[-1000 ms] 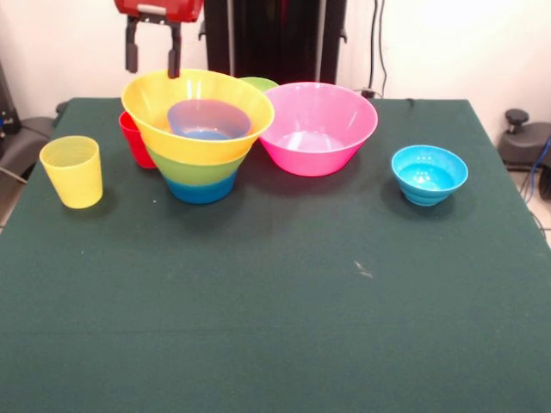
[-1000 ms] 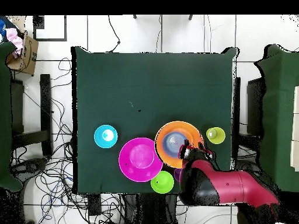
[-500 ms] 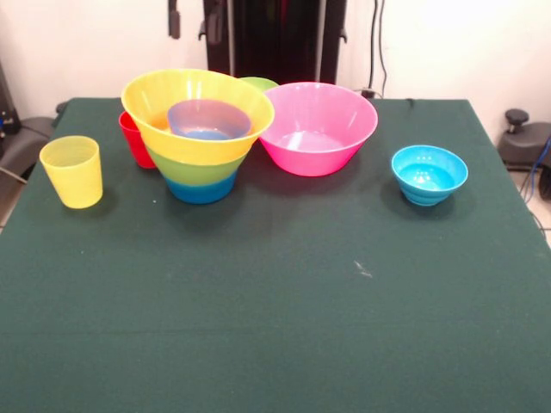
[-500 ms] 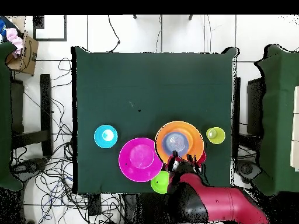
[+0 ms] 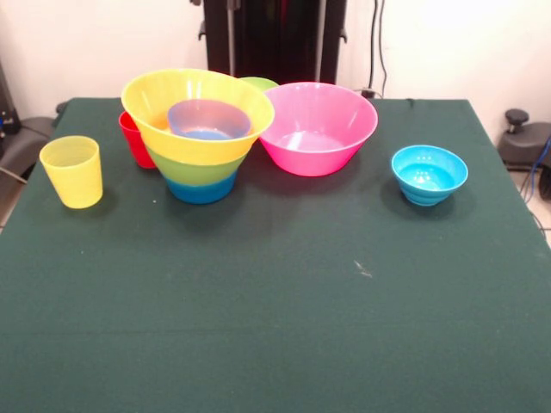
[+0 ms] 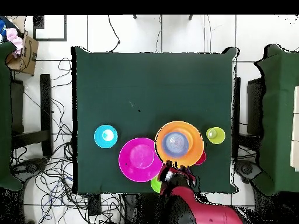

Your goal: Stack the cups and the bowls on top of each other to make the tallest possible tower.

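- the tower (image 5: 200, 138): a nested stack, with the wide yellow bowl (image 5: 155, 103) on top, a green band and a blue base showing beneath it, and a purple cup (image 5: 209, 118) sitting inside the yellow bowl.
- pink bowl (image 5: 317, 127): touching the tower's right rim in the front view, upright and empty.
- small green bowl (image 5: 258, 83): only its rim shows, just behind the tower, between it and the pink bowl.
- red cup (image 5: 135, 138): tucked against the tower's left side, partly hidden by it.
- yellow cup (image 5: 72, 170): standing alone, near the tower to its left.
- blue bowl (image 5: 429, 174): well apart from the tower, beyond the pink bowl.
- gripper (image 6: 177, 173): seen only from overhead, just off the tower toward the table edge, over the small green bowl; whether its fingers are spread or closed cannot be told, and it carries nothing visible.
- handling, as judged: the pieces look light, stiff and glossy, so likely slippery; a pinch over the thin rim wall seems the best hold, since the tapered sides may slide out.
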Tool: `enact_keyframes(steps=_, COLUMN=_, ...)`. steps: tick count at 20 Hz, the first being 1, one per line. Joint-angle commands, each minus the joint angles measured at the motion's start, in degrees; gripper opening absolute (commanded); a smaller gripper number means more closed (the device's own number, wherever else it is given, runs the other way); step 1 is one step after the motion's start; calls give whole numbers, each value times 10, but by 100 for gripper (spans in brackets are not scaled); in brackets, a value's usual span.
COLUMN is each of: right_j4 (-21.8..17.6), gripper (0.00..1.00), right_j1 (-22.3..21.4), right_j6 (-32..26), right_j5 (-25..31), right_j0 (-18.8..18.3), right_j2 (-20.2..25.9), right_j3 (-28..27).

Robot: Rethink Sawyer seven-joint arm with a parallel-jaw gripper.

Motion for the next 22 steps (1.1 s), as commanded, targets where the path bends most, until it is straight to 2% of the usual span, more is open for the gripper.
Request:
enact_keyframes(steps=1, right_j4=-17, gripper=100, right_j1=0, right_j6=-11, right_j5=63, right_j0=39, right_j2=11, right_j3=59)
enact_keyframes(steps=4, right_j4=-77, gripper=100, right_j1=29, right_j6=38, right_j5=37, right_j0=78, right_j2=-46, right_j3=41)
enact_keyframes(steps=7, right_j4=-148, gripper=100, right_j1=89, right_j6=86, right_j5=-15, right_j0=139, right_j2=-139, right_j3=8)
enact_keyframes(steps=11, right_j4=-193, gripper=100, right_j1=178, right_j6=110, right_j5=-92, right_j0=216, right_j2=-257, right_j3=-42)
enact_keyframes(steps=16, right_j4=-199, gripper=100, right_j1=266, right_j6=86, right_j5=-169, right_j0=256, right_j2=-335, right_j3=-87)
enact_keyframes(steps=19, right_j4=-187, gripper=100, right_j1=333, right_j6=70, right_j5=-229, right_j0=281, right_j2=-377, right_j3=-117)
enact_keyframes(steps=22, right_j4=-173, gripper=100, right_j1=369, right_j6=55, right_j5=-264, right_j0=285, right_j2=-392, right_j3=-129)
